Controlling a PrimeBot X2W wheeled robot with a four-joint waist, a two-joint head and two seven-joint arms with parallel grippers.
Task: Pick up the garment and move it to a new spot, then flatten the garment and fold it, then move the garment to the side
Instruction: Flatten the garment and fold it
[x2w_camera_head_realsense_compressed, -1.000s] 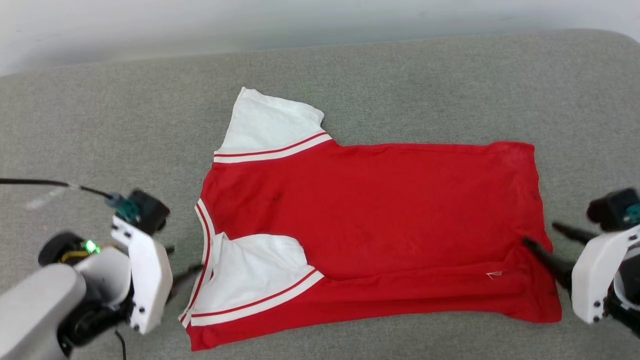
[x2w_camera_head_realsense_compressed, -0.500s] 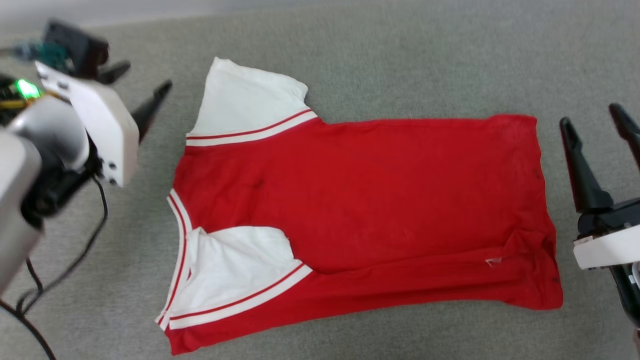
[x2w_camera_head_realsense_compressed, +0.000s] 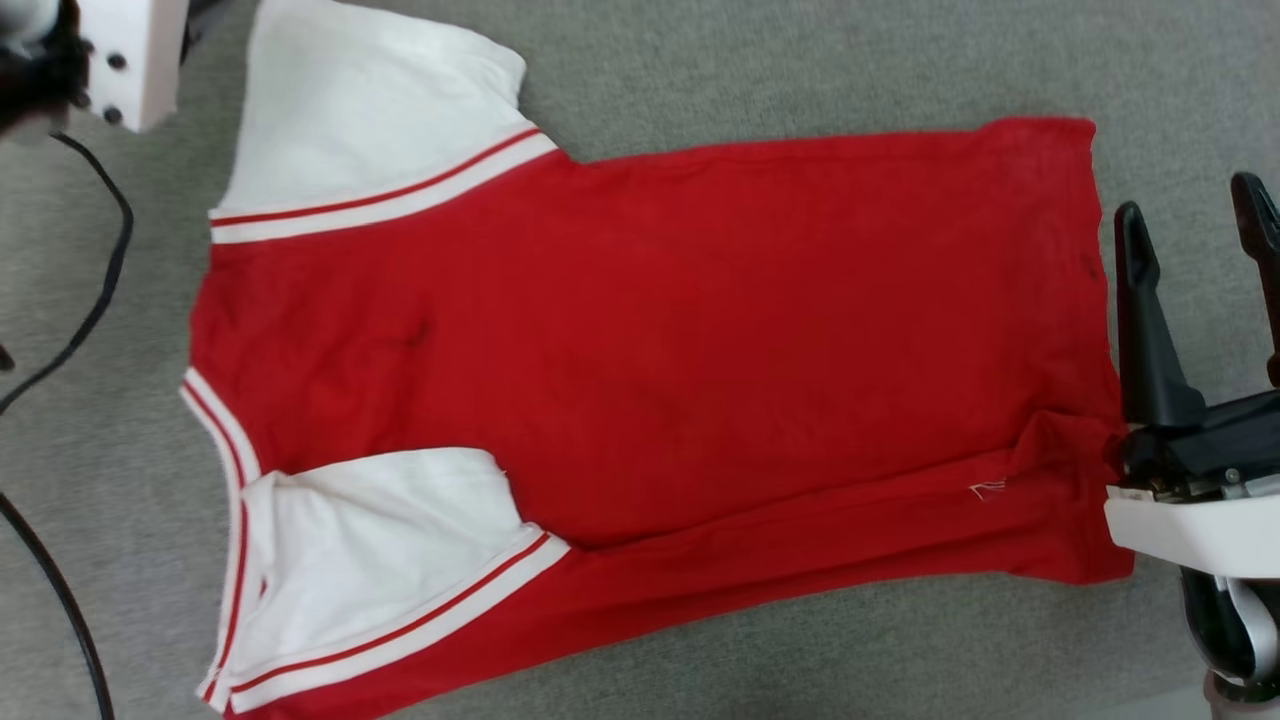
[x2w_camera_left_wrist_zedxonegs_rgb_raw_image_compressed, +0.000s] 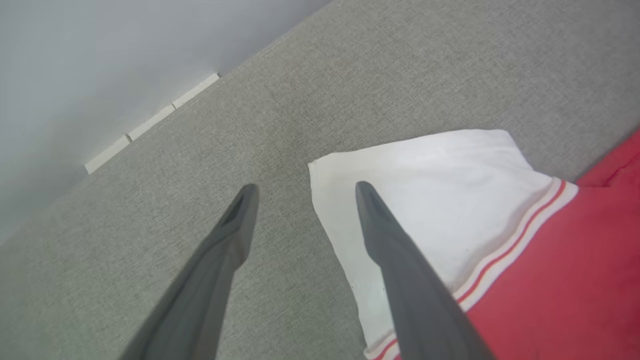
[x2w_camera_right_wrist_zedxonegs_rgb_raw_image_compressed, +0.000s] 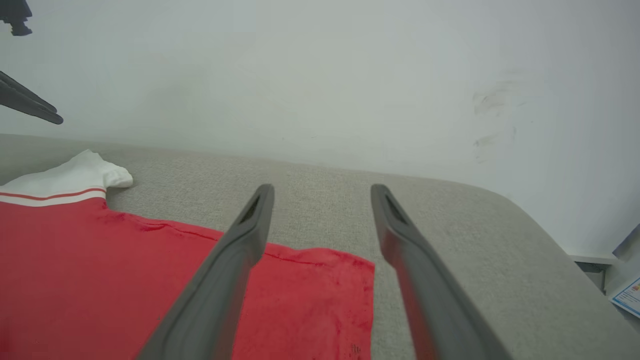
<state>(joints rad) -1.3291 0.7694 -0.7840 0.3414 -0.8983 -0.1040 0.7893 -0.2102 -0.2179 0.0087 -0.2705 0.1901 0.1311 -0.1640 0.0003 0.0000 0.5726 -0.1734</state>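
The red T-shirt (x2w_camera_head_realsense_compressed: 700, 330) lies spread on the grey cushion (x2w_camera_head_realsense_compressed: 800, 70), neckline to the left and hem to the right. Its near white sleeve (x2w_camera_head_realsense_compressed: 380, 540) is folded in over the body. The far white sleeve (x2w_camera_head_realsense_compressed: 370, 110) lies flat. My left gripper (x2w_camera_left_wrist_zedxonegs_rgb_raw_image_compressed: 306, 191) hovers open at that far sleeve (x2w_camera_left_wrist_zedxonegs_rgb_raw_image_compressed: 440, 190), one finger over its corner. In the head view its white housing (x2w_camera_head_realsense_compressed: 130, 60) is at the top left. My right gripper (x2w_camera_head_realsense_compressed: 1195, 215) stands open beside the hem, empty. In the right wrist view it (x2w_camera_right_wrist_zedxonegs_rgb_raw_image_compressed: 322, 192) points past the hem's far corner (x2w_camera_right_wrist_zedxonegs_rgb_raw_image_compressed: 345, 280).
A black cable (x2w_camera_head_realsense_compressed: 100, 270) hangs down the left side over the cushion. A pale wall (x2w_camera_right_wrist_zedxonegs_rgb_raw_image_compressed: 350, 75) rises behind the cushion. The cushion's rounded end (x2w_camera_right_wrist_zedxonegs_rgb_raw_image_compressed: 540, 240) drops off at the right, with a printed sheet (x2w_camera_right_wrist_zedxonegs_rgb_raw_image_compressed: 627, 297) beyond it. The left arm's fingers (x2w_camera_right_wrist_zedxonegs_rgb_raw_image_compressed: 30, 105) show far off.
The head camera has dipped closer to the shirt. My left gripper went from beside the collar to the far sleeve. My right gripper left the hem's near corner and now points along the hem.
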